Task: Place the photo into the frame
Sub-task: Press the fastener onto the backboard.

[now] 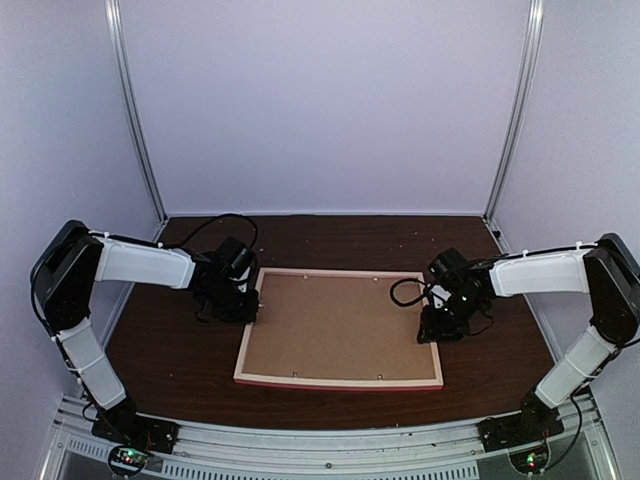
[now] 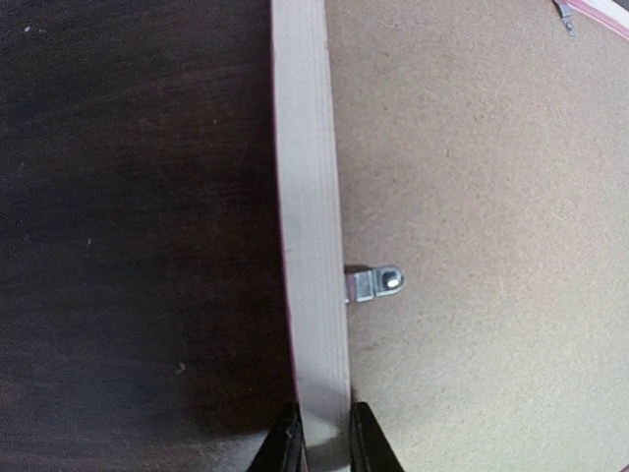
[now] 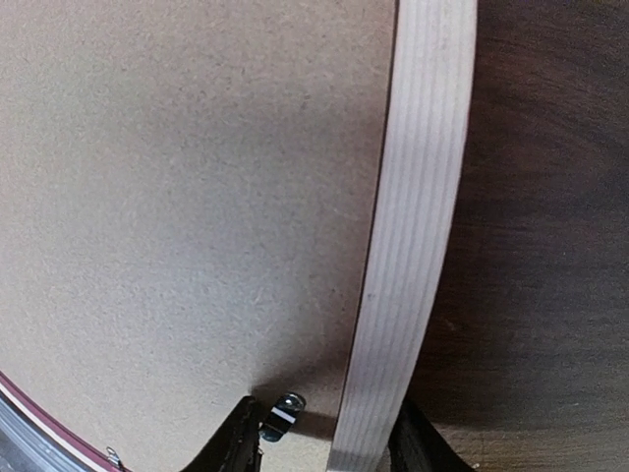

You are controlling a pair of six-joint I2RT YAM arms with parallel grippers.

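Top external view shows me the frame (image 1: 340, 381) lying face down in the middle of the tabletop (image 1: 170, 350), pale wood back upward, with a thin pink edge along its near side. Inside it sits a plain brown backing board (image 1: 340, 325) that fills the opening. On the left wrist view, the left gripper (image 2: 322, 444) has its jaws clamped on the frame's left bar, just beside a metal tab (image 2: 375, 284) turned over the board. The right gripper (image 3: 324, 442) straddles the right bar with jaws apart, the inner one clear of the wood and next to a second metal tab (image 3: 280, 416).
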